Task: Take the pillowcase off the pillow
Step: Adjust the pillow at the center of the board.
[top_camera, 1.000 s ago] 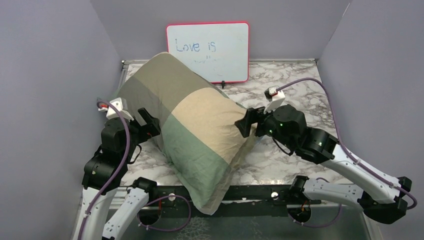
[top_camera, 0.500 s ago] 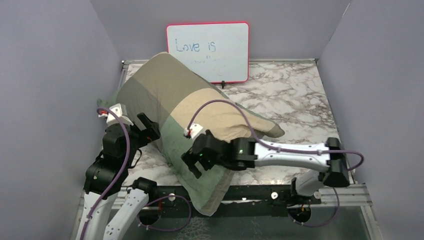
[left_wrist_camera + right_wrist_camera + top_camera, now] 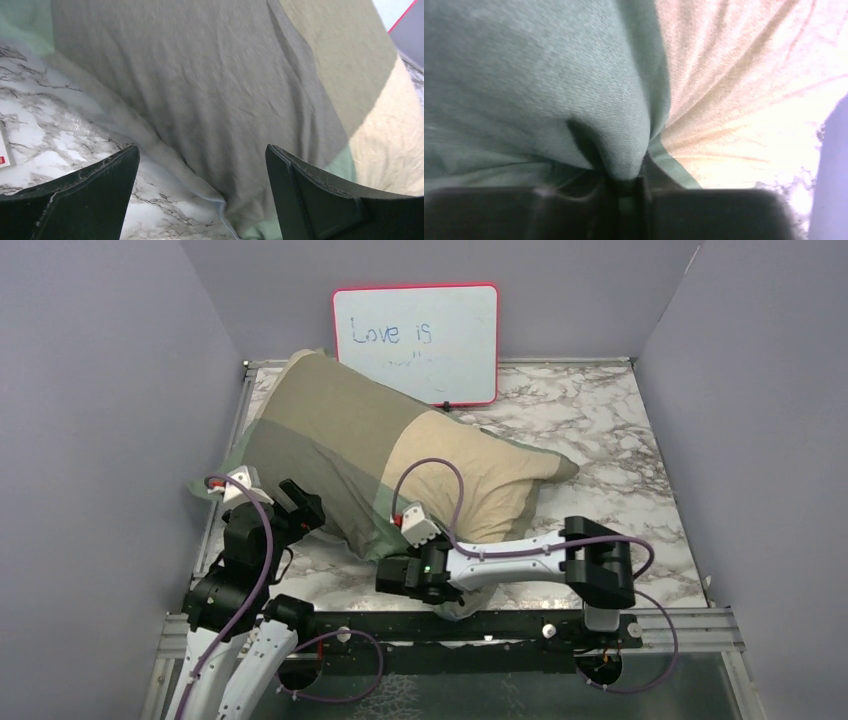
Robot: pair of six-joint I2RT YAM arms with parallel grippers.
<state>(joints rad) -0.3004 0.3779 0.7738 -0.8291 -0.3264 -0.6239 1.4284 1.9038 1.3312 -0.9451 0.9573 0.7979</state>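
The pillowcase (image 3: 330,430), in olive, tan and pale green blocks, lies diagonally across the table's left half, filled out by the pillow, which is hidden inside it. My right gripper (image 3: 395,575) reaches leftward along the near edge and is shut on a fold of the pale green cloth. In the right wrist view that pillowcase (image 3: 549,75) fold is pinched between the jaws of the right gripper (image 3: 626,187). My left gripper (image 3: 300,508) stands open beside the bundle's left flank. In the left wrist view the left gripper (image 3: 202,150) frames the pillowcase (image 3: 210,90) hem lying on marble, touching nothing.
A red-framed whiteboard (image 3: 415,343) stands against the back wall, just behind the bundle's far end. The marble table (image 3: 600,410) is walled in grey on the left, right and back. A black rail (image 3: 500,625) runs along the near edge.
My right arm swung from the bundle's right side across its near end and closed on the green cloth. The near end got drawn in and flattened. My left arm sank slightly, still open.
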